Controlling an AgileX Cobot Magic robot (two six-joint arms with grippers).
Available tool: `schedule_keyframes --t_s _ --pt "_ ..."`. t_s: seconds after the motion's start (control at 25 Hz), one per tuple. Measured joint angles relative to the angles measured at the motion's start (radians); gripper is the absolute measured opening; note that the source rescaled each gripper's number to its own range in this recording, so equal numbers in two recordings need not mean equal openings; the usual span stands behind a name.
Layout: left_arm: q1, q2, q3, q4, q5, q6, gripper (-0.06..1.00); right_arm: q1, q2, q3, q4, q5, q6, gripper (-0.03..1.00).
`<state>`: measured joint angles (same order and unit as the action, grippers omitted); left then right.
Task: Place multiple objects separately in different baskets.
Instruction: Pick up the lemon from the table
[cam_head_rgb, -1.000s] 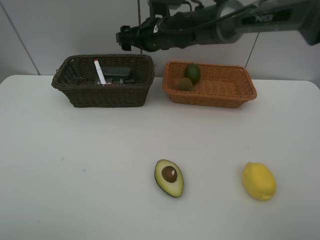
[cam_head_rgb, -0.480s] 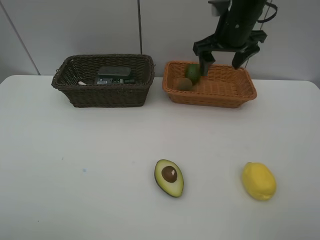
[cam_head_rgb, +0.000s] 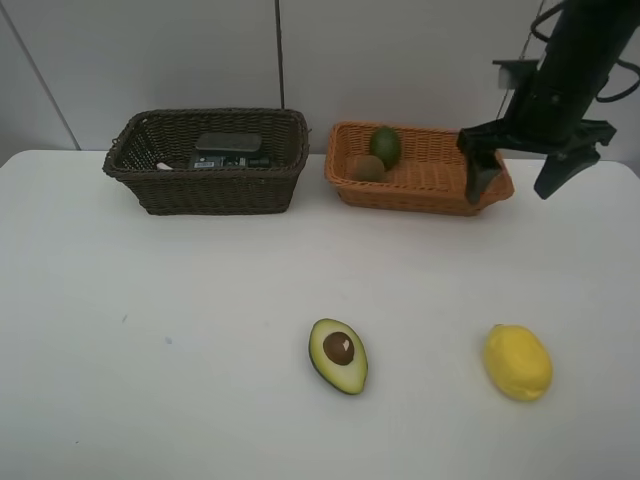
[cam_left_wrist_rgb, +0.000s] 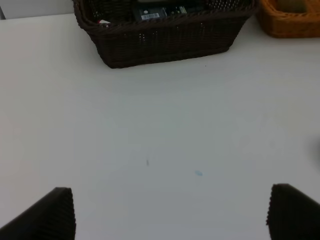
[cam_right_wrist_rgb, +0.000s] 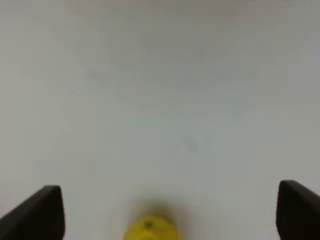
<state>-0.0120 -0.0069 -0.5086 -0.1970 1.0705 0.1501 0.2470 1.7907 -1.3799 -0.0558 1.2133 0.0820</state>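
From high up, shows the right gripper (cam_head_rgb: 512, 190) spread and empty by the tan basket (cam_head_rgb: 420, 205), the lemon (cam_head_rgb: 518, 362) lying on the table (cam_head_rgb: 200, 350). From the left wrist, shows the left gripper (cam_left_wrist_rgb: 170, 215) spread, facing the dark basket (cam_left_wrist_rgb: 165, 45). From the right wrist, frames the lemon (cam_right_wrist_rgb: 150, 230): likely firm, waxy, apt to roll; best pinched across its middle

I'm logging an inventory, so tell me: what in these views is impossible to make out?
- Dark basket contents: exterior high view, its wall hides all but their tops; left wrist view, the frame edge cuts them.
- Lemon: right wrist view, blurred and cut by the edge.
- Kiwi: exterior high view, orange basket wall hides its lower part.
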Motion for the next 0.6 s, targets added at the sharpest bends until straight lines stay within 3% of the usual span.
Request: schedule_keyframes --t_s 0.2,0.44,0.6 --pt "0.0 0.0 0.0 0.0 0.0 0.0 1.0 0.002 -0.194 0.247 0.099 0.004 0.002 1.0" --pt "0.0 0.0 0.0 0.0 0.0 0.0 1.0 0.002 -0.338 0.418 0.124 0.008 0.002 1.0" --pt "0.0 0.0 0.0 0.0 0.0 0.0 1.0 0.002 -0.341 0.516 0.127 -0.055 0.002 1.0"
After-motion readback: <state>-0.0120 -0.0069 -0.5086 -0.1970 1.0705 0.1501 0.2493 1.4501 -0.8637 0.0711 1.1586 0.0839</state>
